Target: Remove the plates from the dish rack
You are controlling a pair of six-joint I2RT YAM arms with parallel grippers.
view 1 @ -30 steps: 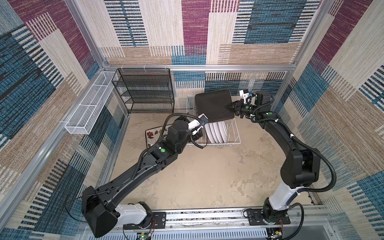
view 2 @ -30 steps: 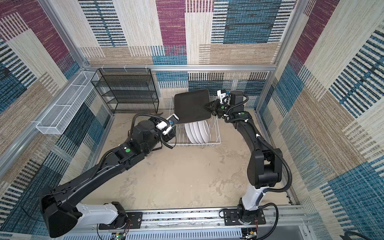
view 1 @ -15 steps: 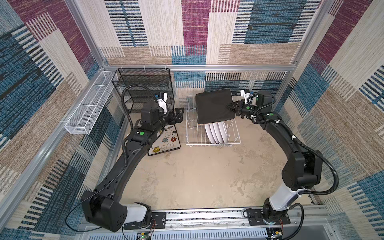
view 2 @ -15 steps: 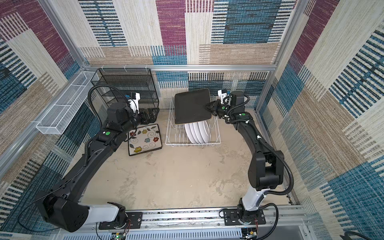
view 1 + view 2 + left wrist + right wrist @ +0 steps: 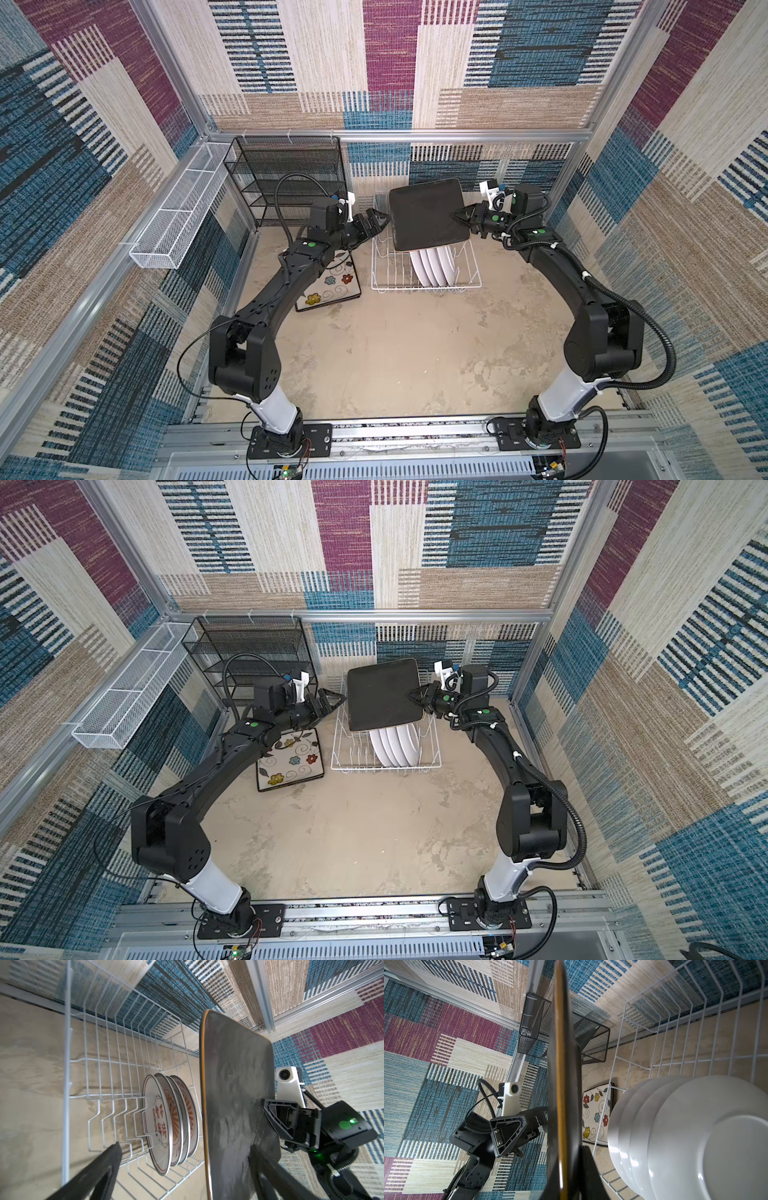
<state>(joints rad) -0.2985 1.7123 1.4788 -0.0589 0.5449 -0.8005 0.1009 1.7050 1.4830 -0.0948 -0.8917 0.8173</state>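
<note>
I look down on the sandy table (image 5: 395, 353), with the black mesh shelf unit (image 5: 291, 178) at its back left and the white wire dish rack (image 5: 428, 287) to that unit's right, at the back middle. Over the rack a black-backed square plate (image 5: 428, 216) is held up, tilted, its dark back toward the top cameras. A flowered square plate (image 5: 330, 286) lies face up on the table just left of the rack, partly under my left arm. Four round white plates (image 5: 432, 264) stand on edge, close together, in the rack's right half. My right gripper (image 5: 462, 220) is clamped on the black-backed square plate's right edge. My left gripper (image 5: 380, 222) is spread wide at that plate's left edge. In the left wrist view a finger (image 5: 113, 1155) shows on either side of the edge, and I cannot tell whether either touches it.
</note>
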